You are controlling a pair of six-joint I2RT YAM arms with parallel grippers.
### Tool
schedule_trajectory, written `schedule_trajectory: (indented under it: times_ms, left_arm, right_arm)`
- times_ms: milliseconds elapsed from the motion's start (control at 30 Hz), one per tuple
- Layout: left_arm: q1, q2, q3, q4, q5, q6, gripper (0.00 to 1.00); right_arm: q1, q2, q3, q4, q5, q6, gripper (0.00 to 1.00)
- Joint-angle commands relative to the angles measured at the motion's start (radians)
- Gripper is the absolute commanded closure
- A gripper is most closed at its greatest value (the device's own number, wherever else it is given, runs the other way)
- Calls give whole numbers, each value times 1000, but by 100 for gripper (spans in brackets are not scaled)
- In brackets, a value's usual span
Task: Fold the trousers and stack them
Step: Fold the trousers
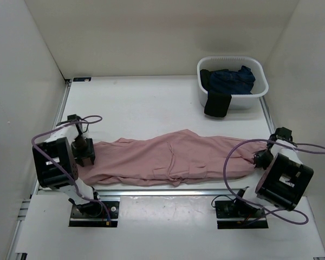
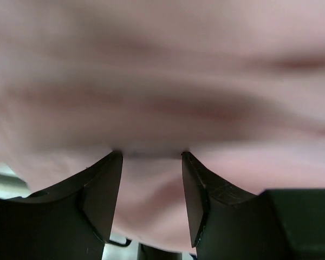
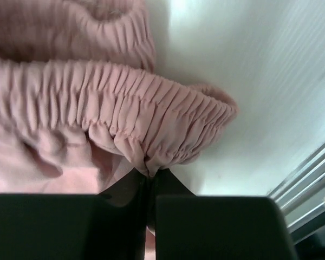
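The dusty-pink trousers (image 1: 173,154) lie stretched left to right across the near part of the table. My left gripper (image 1: 86,154) is at their left end, the leg ends. In the left wrist view its jaws (image 2: 151,154) stand apart, with pink fabric (image 2: 162,81) between and over the fingertips. My right gripper (image 1: 260,158) is at the right end. In the right wrist view it (image 3: 151,173) is shut on a fold of the gathered elastic waist (image 3: 97,97), just above the white table.
A white basket (image 1: 264,84) stands at the back right with a dark blue garment (image 1: 233,80) inside and a black cloth (image 1: 216,104) hanging over its front wall. White walls enclose the table. A metal rail (image 1: 168,191) runs along the near edge.
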Motion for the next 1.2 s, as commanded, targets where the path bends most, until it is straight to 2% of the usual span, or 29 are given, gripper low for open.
schedule_trajectory:
  times_ms: [0, 33, 67, 133, 167, 233, 267, 300, 333, 467, 633, 800, 900, 933, 967, 1000, 1033, 1067, 1100, 1167]
  left_arm:
    - [-92, 40, 59, 53, -9, 0, 41]
    - [-109, 56, 59, 54, -23, 0, 41]
    - [-121, 70, 68, 63, -35, 0, 41]
    - [-132, 102, 68, 63, -55, 0, 41]
    - [-132, 102, 68, 63, -67, 0, 41]
    - [-141, 102, 59, 63, -49, 0, 41]
    - [-141, 102, 59, 63, -49, 0, 41]
    - [-141, 102, 50, 63, -34, 0, 41]
    - [-152, 93, 49, 63, -34, 0, 41]
    - [-164, 93, 49, 63, -43, 0, 41]
    - [-173, 102, 49, 63, -53, 0, 41]
    - [-195, 122, 59, 63, -72, 0, 41]
    - [-195, 131, 59, 63, -72, 0, 40]
    - [-195, 131, 68, 63, -72, 0, 40]
    - [-195, 131, 68, 63, -72, 0, 40]
    - [-195, 131, 68, 63, -72, 0, 40]
    - [-195, 131, 68, 63, -72, 0, 40]
    - [-195, 131, 68, 63, -72, 0, 40]
    - [-195, 131, 68, 63, -81, 0, 40]
    - [-195, 131, 68, 63, -81, 0, 38]
  right_arm:
    - [75, -103, 65, 106, 226, -50, 100]
    - [128, -128, 110, 66, 285, -62, 100]
    - [267, -151, 135, 46, 351, -72, 100]
    - [446, -202, 216, -24, 495, -81, 100]
    - [650, -211, 246, -52, 670, -81, 100]
    - [850, -211, 305, -109, 805, -30, 100]
    - [1034, -196, 368, -170, 848, 0, 100]
    - [1119, -155, 399, -201, 908, 70, 100]
    - [1275, -127, 465, -235, 939, 118, 100]
    - [1562, 103, 610, -474, 1035, 377, 100]
    - [1794, 327, 746, -603, 1036, 592, 100]
    - [1901, 516, 896, -663, 1048, 614, 100]
    - [1937, 542, 921, -614, 1059, 499, 100]
    - [1956, 542, 904, -526, 1059, 449, 100]
    - [1956, 527, 884, -454, 1021, 283, 100]
    - [1956, 515, 863, -382, 970, 192, 100]
    - [1956, 502, 817, -264, 904, 109, 95]
    - [1956, 478, 803, -238, 841, 44, 60]
    - [1965, 464, 794, -238, 778, -14, 38]
    - [1982, 387, 781, -257, 766, -35, 18]
